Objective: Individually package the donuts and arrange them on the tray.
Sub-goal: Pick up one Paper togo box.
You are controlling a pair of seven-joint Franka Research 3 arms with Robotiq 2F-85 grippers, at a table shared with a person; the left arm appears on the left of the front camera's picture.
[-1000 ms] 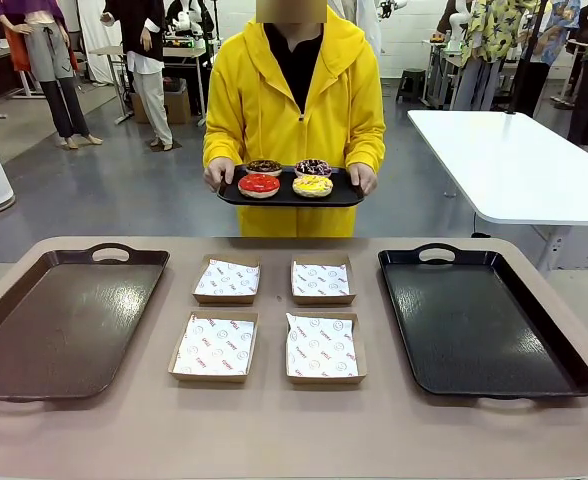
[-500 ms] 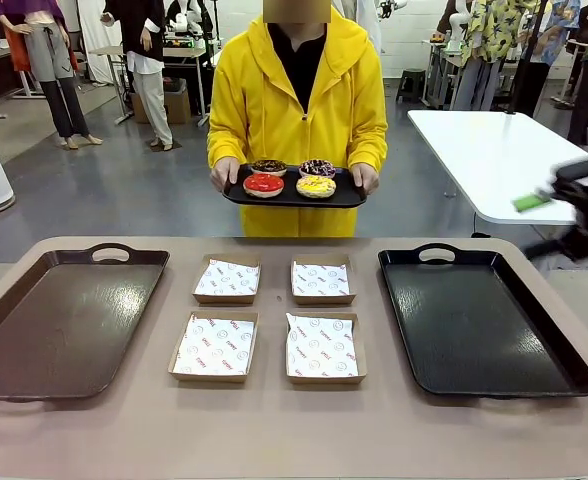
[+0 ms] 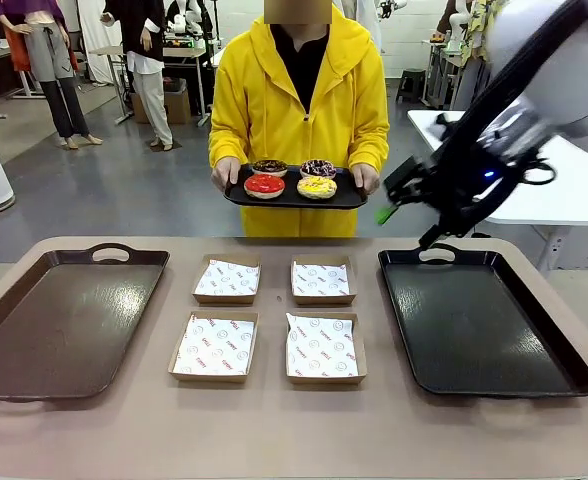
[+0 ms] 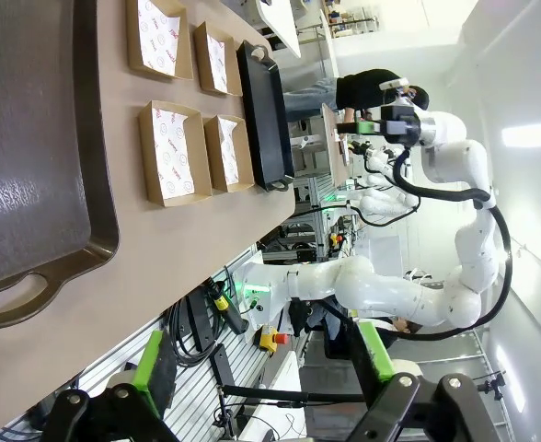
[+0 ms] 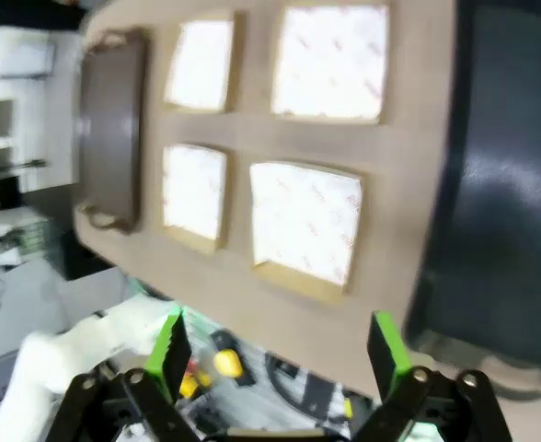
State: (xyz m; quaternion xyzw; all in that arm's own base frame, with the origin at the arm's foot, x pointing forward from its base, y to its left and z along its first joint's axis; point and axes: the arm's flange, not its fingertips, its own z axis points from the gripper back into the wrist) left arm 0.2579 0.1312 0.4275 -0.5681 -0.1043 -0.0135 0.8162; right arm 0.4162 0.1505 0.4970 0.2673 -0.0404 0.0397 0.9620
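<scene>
four boxes (image 3: 214,346) between two trays (image 3: 44,340), donuts (image 3: 265,185) on a third tray (image 3: 347,198) behind

Glossy icing on the red donut (image 3: 264,184); brown cardboard boxes (image 3: 212,377) lined with printed white paper (image 3: 214,345); the black tray (image 3: 474,330) shines (plastic, by its look), tabletop (image 3: 294,430) matt.

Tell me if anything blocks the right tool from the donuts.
Only the person's hand, gripping the edge of the held tray beside the open right tool, lies between them; nothing visible covers the donuts.
</scene>
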